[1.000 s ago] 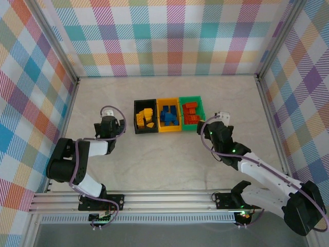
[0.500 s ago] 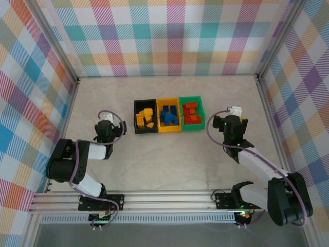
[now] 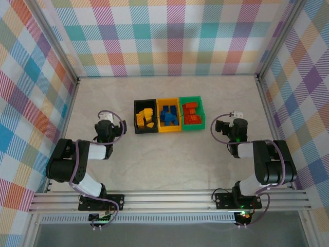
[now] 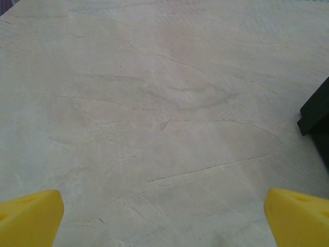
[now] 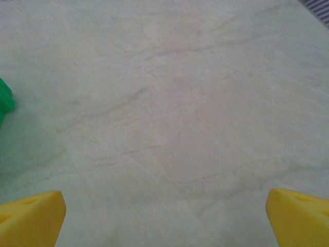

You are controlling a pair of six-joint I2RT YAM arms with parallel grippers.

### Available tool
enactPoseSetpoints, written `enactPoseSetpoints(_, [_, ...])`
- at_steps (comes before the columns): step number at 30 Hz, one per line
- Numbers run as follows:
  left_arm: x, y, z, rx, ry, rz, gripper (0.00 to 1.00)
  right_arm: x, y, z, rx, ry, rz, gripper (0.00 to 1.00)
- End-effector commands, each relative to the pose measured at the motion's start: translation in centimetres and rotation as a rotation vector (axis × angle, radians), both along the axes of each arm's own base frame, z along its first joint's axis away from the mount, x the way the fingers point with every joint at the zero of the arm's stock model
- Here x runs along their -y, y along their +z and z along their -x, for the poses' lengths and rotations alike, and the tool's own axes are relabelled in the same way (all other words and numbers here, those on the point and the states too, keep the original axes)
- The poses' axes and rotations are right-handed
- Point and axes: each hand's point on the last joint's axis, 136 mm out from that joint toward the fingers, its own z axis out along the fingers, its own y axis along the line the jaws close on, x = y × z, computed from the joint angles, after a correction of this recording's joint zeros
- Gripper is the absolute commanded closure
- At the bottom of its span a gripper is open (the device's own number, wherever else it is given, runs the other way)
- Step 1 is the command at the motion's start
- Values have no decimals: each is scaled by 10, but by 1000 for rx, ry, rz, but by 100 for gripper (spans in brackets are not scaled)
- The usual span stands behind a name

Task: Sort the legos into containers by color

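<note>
From above we see the bins in a touching row mid-table: yellow legos (image 3: 145, 118) in the black bin (image 3: 135, 117), blue legos (image 3: 169, 115) in the yellow-orange bin (image 3: 169, 129), orange-red legos (image 3: 191, 113) in the green bin (image 3: 193, 127). The wrist views catch just a black corner and a green corner. Both arms are folded low, with the left gripper (image 3: 105, 125) and right gripper (image 3: 236, 123) either side of the row, jaws spread wide and empty over bare table (image 3: 164, 159).

Bright, even light washes over the surface (image 3: 169, 164), with no glare. Soft, faint shadows sit just beside the containers (image 3: 169, 130). The overhead view is crisp; the wrist views are softer, their yellow fingertips (image 4: 31, 216) blurred at the bottom corners.
</note>
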Motion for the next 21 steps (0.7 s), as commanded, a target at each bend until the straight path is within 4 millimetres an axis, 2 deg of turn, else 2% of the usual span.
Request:
enactPoseSetpoints(1, [-1, 10, -4, 39, -5, -1, 0, -8, 22, -11, 108, 53, -43, 0])
enactPoseSetpoints(21, [-1, 10, -4, 37, -6, -1, 0, -9, 22, -10, 105, 55, -39, 0])
